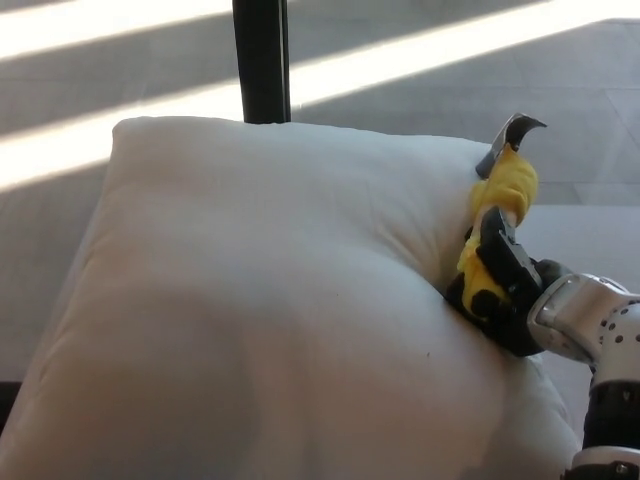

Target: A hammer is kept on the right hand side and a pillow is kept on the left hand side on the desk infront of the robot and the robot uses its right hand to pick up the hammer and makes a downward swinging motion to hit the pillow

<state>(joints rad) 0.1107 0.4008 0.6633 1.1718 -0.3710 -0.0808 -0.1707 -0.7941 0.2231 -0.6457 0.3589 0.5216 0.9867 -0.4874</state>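
Note:
A large white pillow (pixel 270 290) fills most of the head view. At its right edge my right hand (pixel 500 285) is shut on the yellow handle of a hammer (pixel 500 200). The handle slants up and to the right, and the dark claw head (pixel 520 130) stands above the pillow's far right corner. The hand presses into the pillow's right side and dents it. The silver wrist (pixel 585 320) comes in from the lower right. My left hand does not show.
A black upright post (pixel 262 60) stands behind the pillow at the top centre. Grey floor with bright sunlit stripes (pixel 420 55) lies beyond. A strip of the pale desk (pixel 590 235) shows to the right of the pillow.

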